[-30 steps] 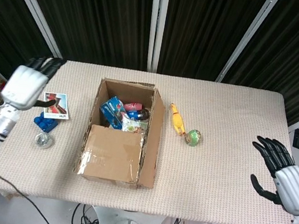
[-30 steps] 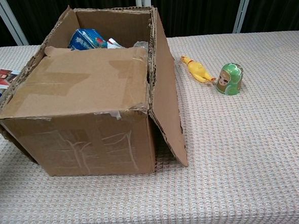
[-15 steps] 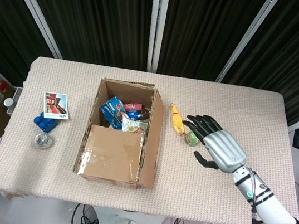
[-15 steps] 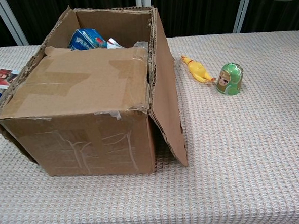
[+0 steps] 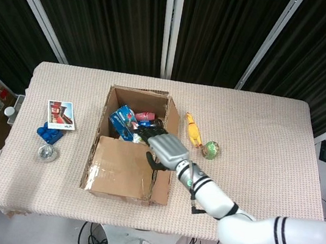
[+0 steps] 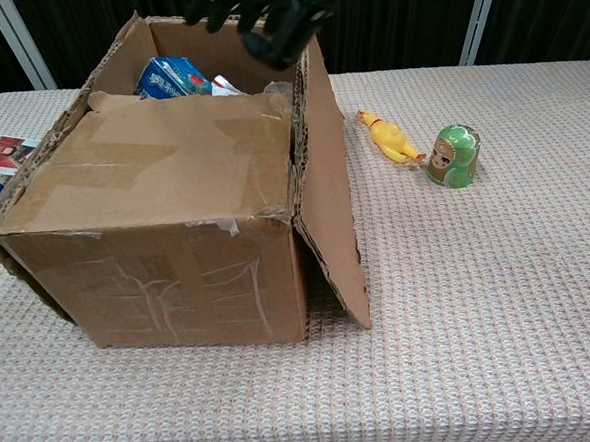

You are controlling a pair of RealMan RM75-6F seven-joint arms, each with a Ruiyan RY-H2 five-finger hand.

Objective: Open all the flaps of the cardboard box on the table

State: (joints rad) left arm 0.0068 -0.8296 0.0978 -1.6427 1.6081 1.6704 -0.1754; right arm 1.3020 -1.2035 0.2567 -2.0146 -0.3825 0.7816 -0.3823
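The cardboard box (image 5: pixel 119 180) stands mid-table, also filling the chest view as box (image 6: pixel 168 279). Its near flap (image 6: pixel 161 159) lies folded flat over the front half of the opening. The right flap (image 6: pixel 325 184) hangs outward down the side, and the far and left flaps hang down outside. My right hand (image 5: pixel 163 147) hovers over the box's right rim with dark fingers spread, holding nothing; the chest view shows the right hand (image 6: pixel 267 10) above the far right corner. A blue packet (image 5: pixel 123 121) and other items lie in the uncovered back half. My left hand is out of sight.
A yellow rubber chicken (image 5: pixel 193 130) and a green round toy (image 5: pixel 211 149) lie right of the box. Left of it are a picture card (image 5: pixel 61 115), a blue object (image 5: pixel 49 134) and a small clear round thing (image 5: pixel 46 153). Dark curtains stand behind the table.
My right hand has swept left from the table's right side, past the green toy, to above the box. The left hand has left the view. The flaps have not moved.
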